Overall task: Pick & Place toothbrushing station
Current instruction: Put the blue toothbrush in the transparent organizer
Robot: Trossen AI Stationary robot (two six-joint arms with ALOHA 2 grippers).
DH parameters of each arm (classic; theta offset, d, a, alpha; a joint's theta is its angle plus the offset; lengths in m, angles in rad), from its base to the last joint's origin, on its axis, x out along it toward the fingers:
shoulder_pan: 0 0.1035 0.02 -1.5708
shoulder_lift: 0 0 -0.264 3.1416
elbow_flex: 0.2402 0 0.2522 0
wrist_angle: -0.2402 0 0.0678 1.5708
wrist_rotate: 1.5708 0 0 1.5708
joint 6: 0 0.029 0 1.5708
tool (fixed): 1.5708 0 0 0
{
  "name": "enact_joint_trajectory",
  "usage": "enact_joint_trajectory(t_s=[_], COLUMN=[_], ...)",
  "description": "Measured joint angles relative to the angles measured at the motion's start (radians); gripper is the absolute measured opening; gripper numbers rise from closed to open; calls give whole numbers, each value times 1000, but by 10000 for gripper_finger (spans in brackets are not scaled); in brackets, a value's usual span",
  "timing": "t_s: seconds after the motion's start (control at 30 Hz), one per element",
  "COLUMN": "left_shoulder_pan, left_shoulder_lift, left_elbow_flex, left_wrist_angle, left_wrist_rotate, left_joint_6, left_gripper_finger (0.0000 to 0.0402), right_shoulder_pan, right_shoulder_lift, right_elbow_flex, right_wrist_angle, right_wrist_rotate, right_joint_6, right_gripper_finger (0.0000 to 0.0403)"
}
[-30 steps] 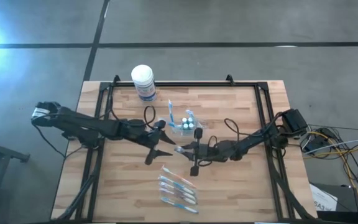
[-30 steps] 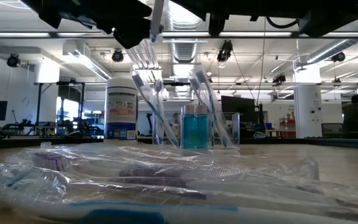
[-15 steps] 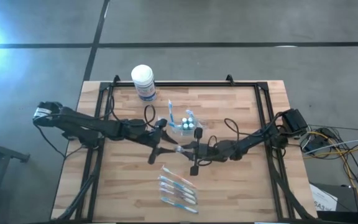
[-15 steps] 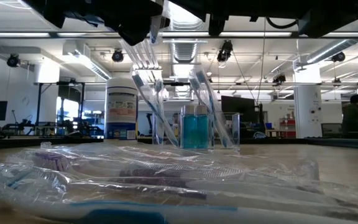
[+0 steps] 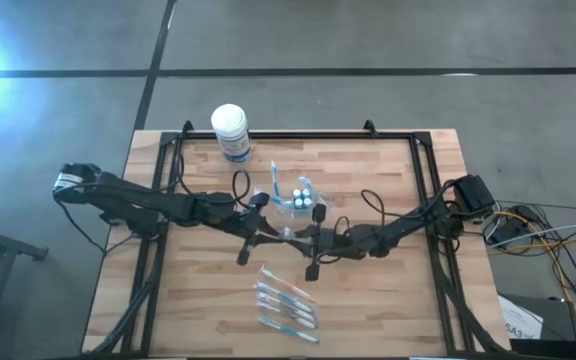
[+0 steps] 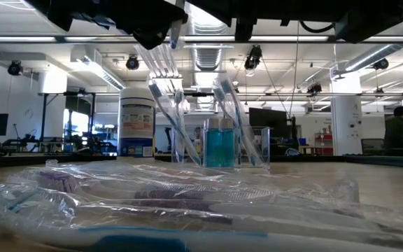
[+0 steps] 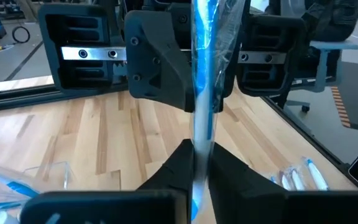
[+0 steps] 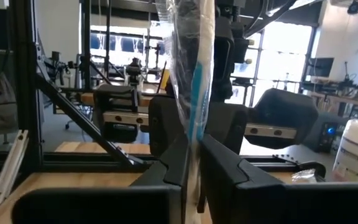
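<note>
Since a second ago we see the left gripper point(image 7: 199, 163) has closed its fingers onto the wrapped toothbrush point(image 7: 202, 93) at mid-table, which the right gripper point(image 8: 192, 163) also clamps from the other side. From the left: the white-lidded tub point(image 5: 230, 131) stands at the table's far edge, the clear cup point(image 5: 295, 203) with toothbrushes sits just behind the grippers, and more wrapped toothbrushes point(image 5: 286, 302) lie near the front edge.
</note>
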Motion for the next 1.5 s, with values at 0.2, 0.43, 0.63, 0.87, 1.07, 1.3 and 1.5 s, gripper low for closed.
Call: enact_joint_trajectory(t_s=[0.2, 0.43, 0.63, 0.87, 1.07, 1.3, 1.5], left_shoulder_pan=[1, 1, 1, 1, 0, 1, 2], left_shoulder_lift=[0, 0, 0, 0, 1, -4, -99], left_elbow_flex=[0, -1, -3, -3, -4, -4, 1], left_wrist_angle=[-10, -51, -61, -74, -78, -85, -173], left_wrist_rotate=[-12, -48, -56, -53, -50, -53, -42], left_joint_6=[19, 23, 24, 26, 41, 14, -1], left_gripper_finger=[25, 25, 25, 25, 25, 54, 141], right_shoulder_pan=[3, 3, 3, 2, 2, 2, 8], right_shoulder_lift=[0, -11, -20, -19, -14, -29, -120], right_elbow_flex=[0, 0, 12, 15, 15, 15, 6], right_wrist_angle=[0, 8, 11, 3, 4, -41, -236], right_wrist_rotate=[-4, -7, -6, -4, 2, -2, 13], right_joint_6=[15, 46, 70, 73, 39, 36, 50], right_gripper_finger=[88, 156, 177, 134, 34, 17, 16])
